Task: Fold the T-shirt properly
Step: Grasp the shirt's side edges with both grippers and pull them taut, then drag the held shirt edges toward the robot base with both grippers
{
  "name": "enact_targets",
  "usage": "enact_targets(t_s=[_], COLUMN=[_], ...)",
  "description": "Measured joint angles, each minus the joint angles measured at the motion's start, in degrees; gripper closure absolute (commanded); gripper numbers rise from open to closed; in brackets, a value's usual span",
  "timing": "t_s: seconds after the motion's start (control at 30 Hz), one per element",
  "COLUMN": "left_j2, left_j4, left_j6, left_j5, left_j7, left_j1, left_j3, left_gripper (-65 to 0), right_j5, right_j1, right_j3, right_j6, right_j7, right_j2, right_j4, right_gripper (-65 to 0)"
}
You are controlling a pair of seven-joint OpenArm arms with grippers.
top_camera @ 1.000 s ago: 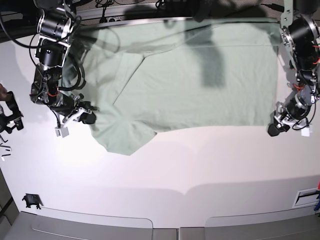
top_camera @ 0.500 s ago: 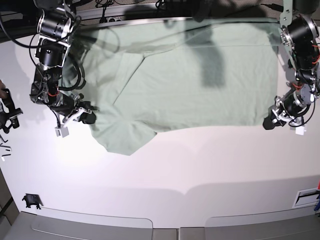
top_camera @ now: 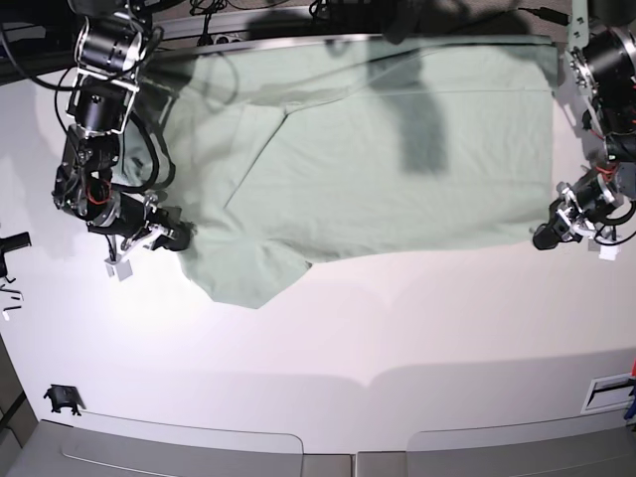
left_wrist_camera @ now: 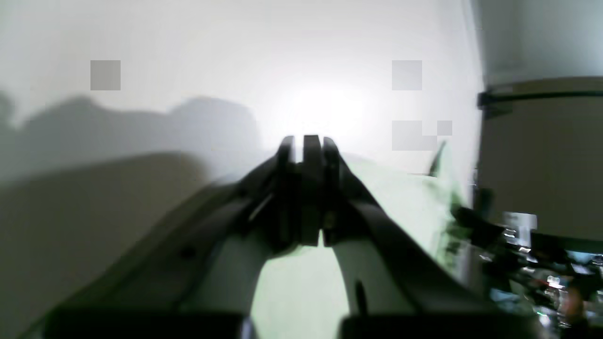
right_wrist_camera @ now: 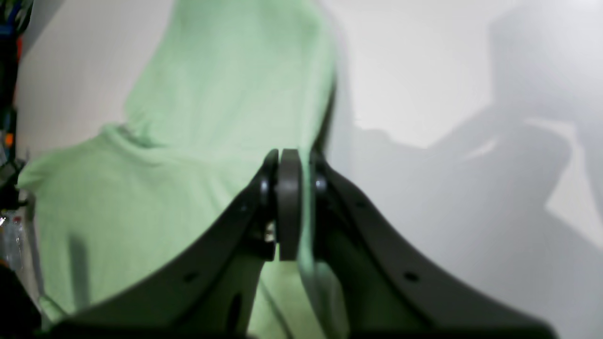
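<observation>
The pale mint-green T-shirt (top_camera: 397,189) lies spread across the far half of the white table (top_camera: 397,328), with one sleeve pointing toward the front left. My right gripper (top_camera: 179,238) sits at the shirt's left edge by that sleeve. In the right wrist view its jaws (right_wrist_camera: 288,157) are shut, with the green cloth (right_wrist_camera: 188,117) pinched between them. My left gripper (top_camera: 543,238) is at the shirt's near right corner. The left wrist view shows it (left_wrist_camera: 306,141) shut, with green cloth (left_wrist_camera: 301,292) under and beside the fingers.
A small black object (top_camera: 62,399) lies near the table's front left corner. Another dark item (top_camera: 12,242) pokes in at the left edge. A white slotted fixture (top_camera: 608,394) sits at the right edge. Cables run along the back.
The left gripper went from open to shut at the shirt's right corner and edged back to the right. The right gripper shifted slightly left and toward the front. The dark item at the left edge drew back.
</observation>
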Motion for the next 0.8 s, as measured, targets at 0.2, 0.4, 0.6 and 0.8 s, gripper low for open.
enact_targets(t_s=[0.2,0.4,0.6,0.8], left_j2=[-1.1,-1.3,-1.3,-1.3], left_j4=[2.7,14.0,26.3,33.9], left_j6=[-0.1,0.0,-0.2,-0.2], left_j5=[-12.3,-18.7,-18.7,-18.7], left_j7=[6.3,10.6,10.9,11.9], left_j1=[5.5,14.0,21.7,27.0], left_j3=[0.0,0.1,0.1,0.1], left_gripper=[0.0,0.0,0.0,0.0], right_j5=[8.5,20.8,26.4,26.3], right_j1=[-4.6,-11.3,-18.1,-23.3], right_j3=[4.5,12.6,19.7,21.9], right_j6=[0.0,0.1,0.2,0.2], right_j7=[-8.4,-16.0,-18.5,-19.4], right_j2=[-0.1,-0.1,-0.1,-0.1], right_j4=[11.6,22.3,27.6,28.3], right_gripper=[0.0,0.0,0.0,0.0])
